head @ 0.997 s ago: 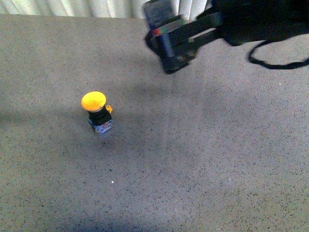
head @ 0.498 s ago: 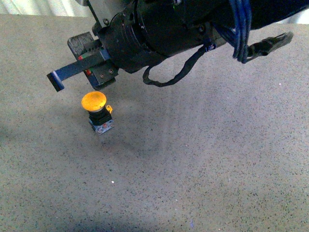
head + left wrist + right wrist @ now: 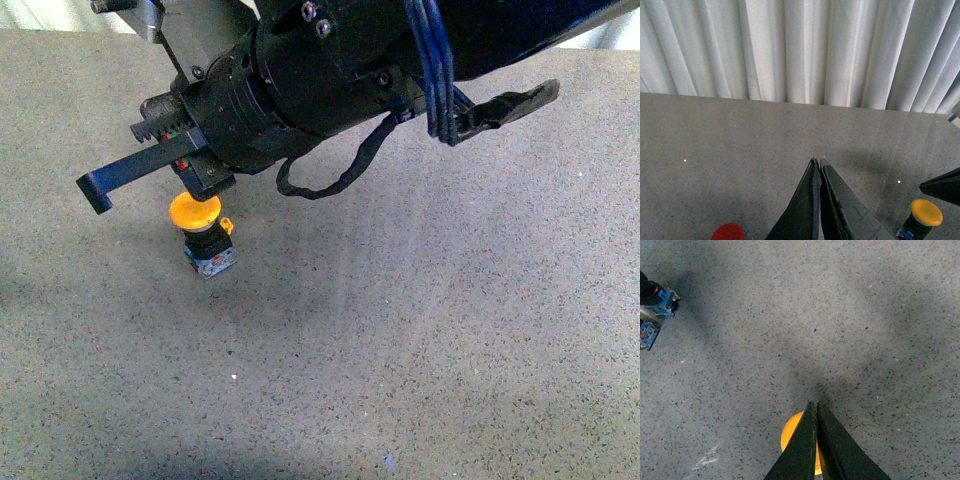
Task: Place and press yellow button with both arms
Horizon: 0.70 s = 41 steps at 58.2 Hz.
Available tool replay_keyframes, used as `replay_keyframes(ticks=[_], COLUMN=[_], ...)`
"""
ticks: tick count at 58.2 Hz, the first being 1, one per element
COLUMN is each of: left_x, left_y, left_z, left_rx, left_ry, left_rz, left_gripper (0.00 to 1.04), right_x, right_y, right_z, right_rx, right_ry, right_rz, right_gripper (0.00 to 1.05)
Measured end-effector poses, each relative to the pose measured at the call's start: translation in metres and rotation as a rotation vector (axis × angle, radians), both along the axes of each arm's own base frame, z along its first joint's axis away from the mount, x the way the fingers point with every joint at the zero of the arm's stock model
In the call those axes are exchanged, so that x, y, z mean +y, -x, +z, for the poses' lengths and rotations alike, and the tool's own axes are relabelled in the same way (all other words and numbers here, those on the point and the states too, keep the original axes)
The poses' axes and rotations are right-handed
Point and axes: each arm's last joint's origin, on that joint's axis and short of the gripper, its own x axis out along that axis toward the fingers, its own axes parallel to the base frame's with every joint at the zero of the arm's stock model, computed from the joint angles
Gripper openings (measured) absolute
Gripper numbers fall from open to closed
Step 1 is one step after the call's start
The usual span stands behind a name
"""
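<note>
The yellow button (image 3: 194, 211) stands upright on the grey table, with a domed yellow cap, a black collar and a blue-grey base (image 3: 211, 262). My right gripper (image 3: 95, 193) is shut and empty. Its flat fingers reach out to the left past the button, and the wrist hangs just over the cap. In the right wrist view the cap (image 3: 789, 437) shows right under the shut fingers (image 3: 816, 403). My left gripper (image 3: 819, 161) is shut and empty above the table. The button (image 3: 926, 212) stands off to its side. The left arm is out of the front view.
A red round cap (image 3: 727, 232) lies near the left gripper. A small blue-grey block with a black part (image 3: 652, 305) shows at the edge of the right wrist view. White curtains (image 3: 800, 50) hang behind the table's far edge. The right finger's dark tip (image 3: 944, 185) pokes in.
My right arm has swung in from the upper right to above the yellow button. In the last half second it sank a little and now hides the cap's top edge.
</note>
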Motion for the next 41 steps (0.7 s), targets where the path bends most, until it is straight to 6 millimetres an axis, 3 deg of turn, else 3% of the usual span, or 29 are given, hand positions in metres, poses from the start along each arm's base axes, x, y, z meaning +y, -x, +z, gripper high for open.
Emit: replay_keyframes(ticks=[9, 25, 36, 41], left_x=[0.0, 0.0, 0.0, 0.0], left_y=[0.003, 0.008, 0.018, 0.019], left_z=[0.0, 0.0, -0.004, -0.004], left_rx=[0.0, 0.0, 0.014, 0.018], left_ry=[0.0, 0.0, 0.0, 0.0], left_rz=[0.0, 0.0, 0.0, 0.002], left_gripper=[0.01, 0.01, 0.02, 0.01], right_x=[0.002, 0.001, -0.018, -0.044], right_y=[0.004, 0.001, -0.007, -0.01], right_z=[-0.02, -0.017, 0.007, 0.042], right_rx=[0.08, 0.065, 0.025, -0.051], right_ry=[0.047, -0.007, -0.086, -0.169], right_rz=[0.014, -0.02, -0.111, -0.193], right_gripper=[0.01, 0.01, 0.01, 0.01])
